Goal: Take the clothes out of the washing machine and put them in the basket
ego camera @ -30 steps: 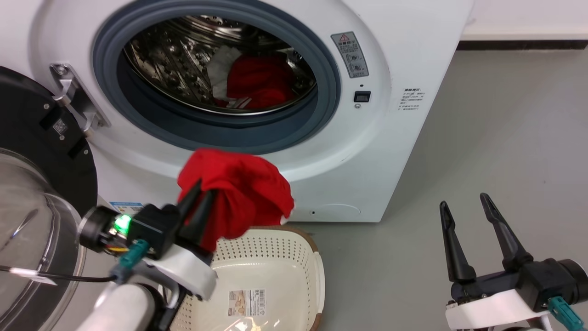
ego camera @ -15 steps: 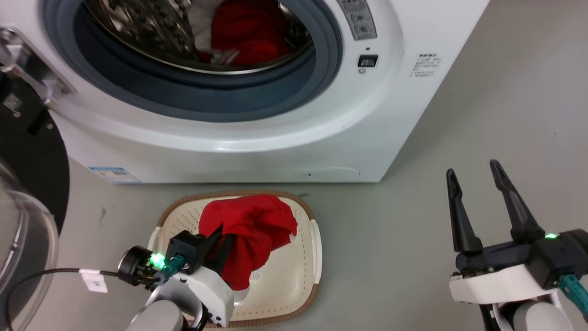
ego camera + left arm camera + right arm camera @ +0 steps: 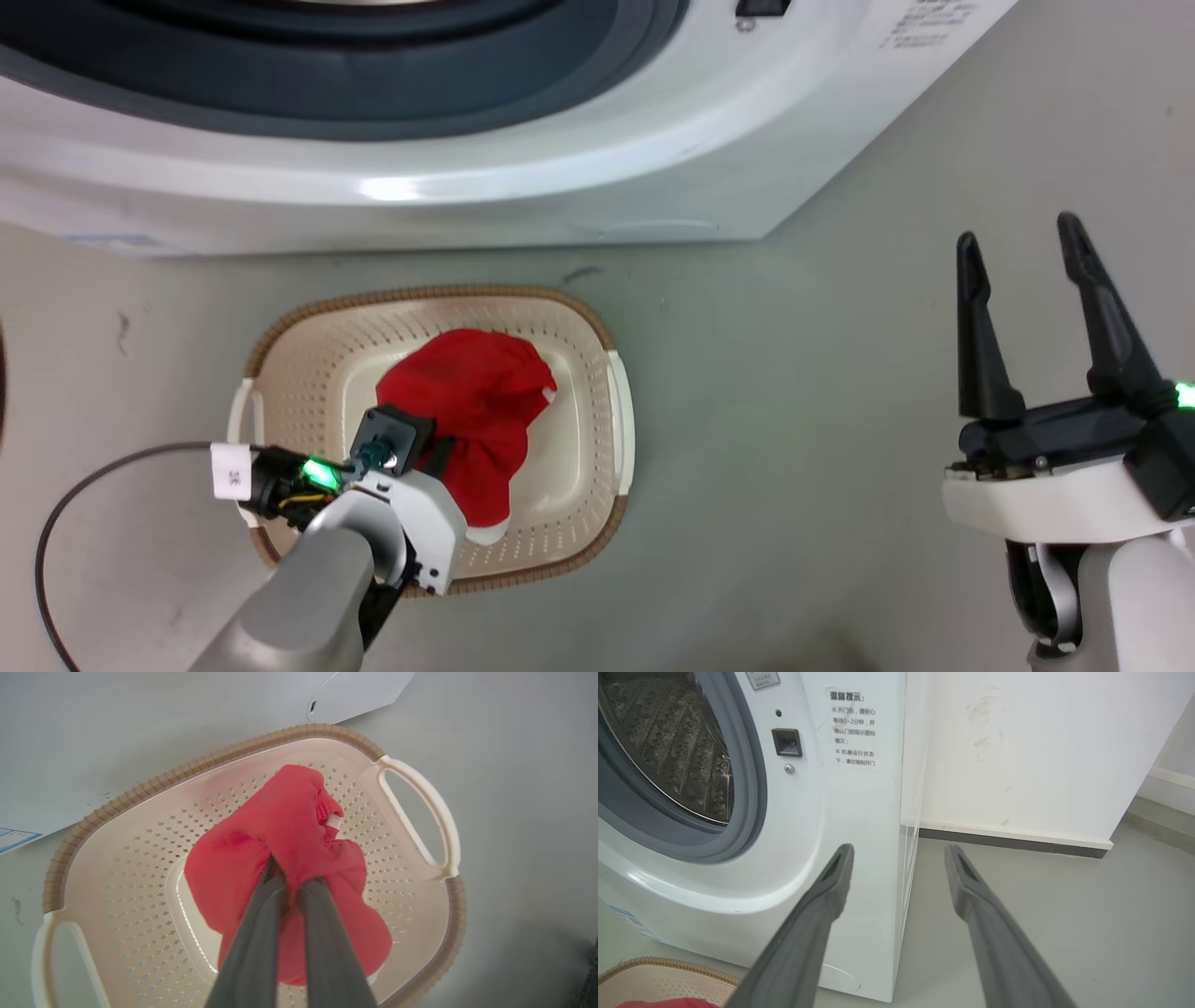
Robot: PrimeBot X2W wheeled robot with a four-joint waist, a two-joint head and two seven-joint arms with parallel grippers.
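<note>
A: Head view. Where's the cloth?
B: The red garment [image 3: 476, 392] is bunched over the middle of the basket [image 3: 420, 294], inside the rim. The left claw [image 3: 437, 455] comes in from the near side, fingers buried in the cloth. The basket sits on the floor [image 3: 794, 420] just in front of the washing machine [image 3: 467, 187].
A: Right side?
B: The right claw [image 3: 1018, 231] is well apart, over the floor. Fingers spread wide, nothing in it.
A: Left wrist view?
B: Fingers pinched narrow on a fold of the garment, cloth bulging round both. The rest hangs over the perforated bottom. Can't tell if the lowest part touches the plastic. A white tag [image 3: 333, 821] sticks out on the far side.
A: Right wrist view?
B: Fingers wide, pointing at the machine's front corner. A slice of the drum [image 3: 668, 742] at the left, perforated steel. Basket rim and a sliver of red at the bottom left.
A: So which step?
B: Drop-off of this piece, I'd say. The cloth is centred, so the next move is to open the left claw and lift straight out. Watch for fabric snagging on a fingertip and riding up with it.
A: Then?
B: The task says clothes, plural. The drum is mostly out of frame, so I can't tell what's left. It probably needs a look into the drum.
</note>
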